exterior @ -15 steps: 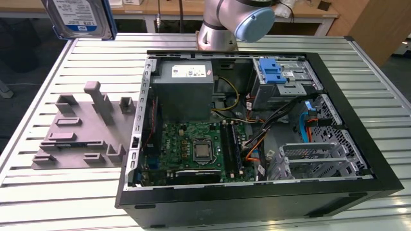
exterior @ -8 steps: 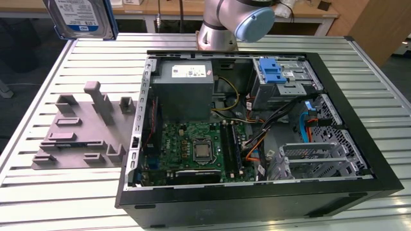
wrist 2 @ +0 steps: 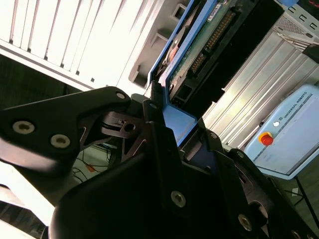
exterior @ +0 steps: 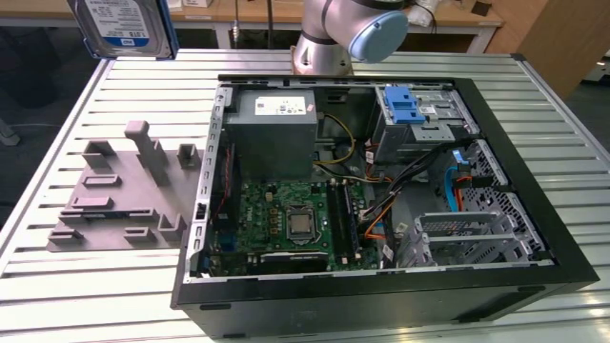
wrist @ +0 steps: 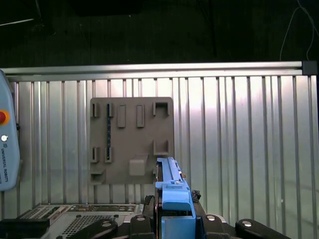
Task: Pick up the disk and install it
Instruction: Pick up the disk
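Observation:
The disk (exterior: 124,28), silver with a blue-and-white label and a blue frame, hangs high in the air above the table's far corner at the exterior view's left. In the second wrist view the disk (wrist 2: 199,45) shows its green circuit side and blue frame, clamped between the black fingers (wrist 2: 152,107). My gripper (wrist 2: 162,102) is shut on its blue edge. In the first wrist view the disk (wrist: 172,181) stands edge-on, rising from my gripper (wrist: 172,219) above the grey fixture plate (wrist: 132,139).
An open computer case (exterior: 496,289) lies on the slatted table (exterior: 67,300), with a grey power supply (exterior: 271,136), a motherboard (exterior: 286,221), a silver cage with a blue latch (exterior: 415,111) and a drive bay (exterior: 472,232). The grey fixture plate (exterior: 119,193) lies beside it. A teach pendant (wrist 2: 284,134) sits nearby.

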Motion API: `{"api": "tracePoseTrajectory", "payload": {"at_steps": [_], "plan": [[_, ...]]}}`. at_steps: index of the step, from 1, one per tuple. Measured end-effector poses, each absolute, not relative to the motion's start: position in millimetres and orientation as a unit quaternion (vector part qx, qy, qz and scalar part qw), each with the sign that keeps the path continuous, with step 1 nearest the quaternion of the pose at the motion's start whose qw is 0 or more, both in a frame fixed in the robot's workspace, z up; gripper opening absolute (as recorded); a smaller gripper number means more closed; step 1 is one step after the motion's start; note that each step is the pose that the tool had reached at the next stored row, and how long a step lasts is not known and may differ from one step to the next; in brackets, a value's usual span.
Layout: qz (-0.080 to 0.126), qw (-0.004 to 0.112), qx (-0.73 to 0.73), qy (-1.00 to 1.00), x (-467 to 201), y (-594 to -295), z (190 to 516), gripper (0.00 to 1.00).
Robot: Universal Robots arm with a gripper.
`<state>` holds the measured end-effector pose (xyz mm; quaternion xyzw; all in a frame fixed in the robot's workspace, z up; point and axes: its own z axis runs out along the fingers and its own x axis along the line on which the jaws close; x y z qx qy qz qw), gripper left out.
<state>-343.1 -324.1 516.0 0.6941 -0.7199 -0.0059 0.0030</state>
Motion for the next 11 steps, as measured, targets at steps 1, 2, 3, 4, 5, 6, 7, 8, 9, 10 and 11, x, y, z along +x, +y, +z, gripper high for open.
{"api": "tracePoseTrajectory", "payload": {"at_steps": [1, 2, 3, 4, 5, 6, 7, 8, 9, 10, 11], "plan": [[-0.006, 0.003, 0.694, -0.72, -342, -324, 516, 0.36], [-0.006, 0.003, 0.694, -0.72, -342, -324, 516, 0.36], [-0.006, 0.003, 0.694, -0.72, -341, -324, 516, 0.36], [-0.006, 0.003, 0.694, -0.72, -341, -324, 516, 0.36], [-0.006, 0.003, 0.694, -0.72, -340, -324, 516, 0.36], [-0.006, 0.003, 0.694, -0.72, -339, -324, 516, 0.36], [-0.006, 0.003, 0.694, -0.72, -337, -324, 516, 0.36], [-0.006, 0.003, 0.694, -0.72, -336, -324, 516, 0.36], [-0.006, 0.003, 0.694, -0.72, -335, -324, 516, 0.36], [-0.006, 0.003, 0.694, -0.72, -334, -324, 516, 0.36], [-0.006, 0.003, 0.694, -0.72, -332, -324, 516, 0.36]]}}
